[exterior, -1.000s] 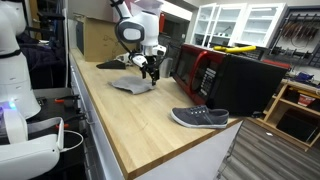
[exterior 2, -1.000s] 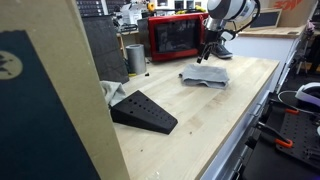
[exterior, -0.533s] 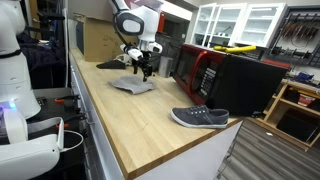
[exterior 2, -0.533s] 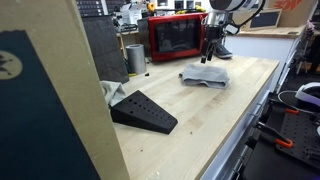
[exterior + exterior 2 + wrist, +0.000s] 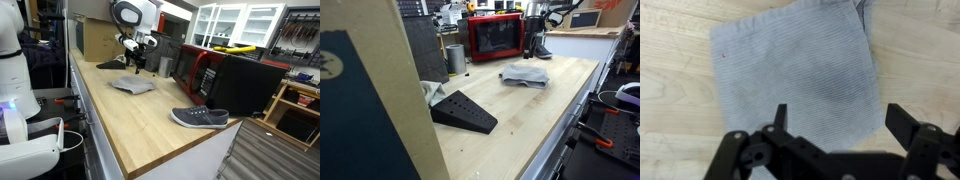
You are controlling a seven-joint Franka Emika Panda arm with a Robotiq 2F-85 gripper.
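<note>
A folded grey cloth lies flat on the wooden table; it also shows in both exterior views. My gripper hangs open and empty above the cloth's near edge, its two fingers spread wide, touching nothing. In the exterior views the gripper is raised well above the cloth.
A grey shoe lies near the table's end. A red microwave and a dark box stand along the back. A black wedge and a metal cup sit further along the table.
My gripper has risen and moved sideways from just above the cloth. The cloth has stayed where it lay.
</note>
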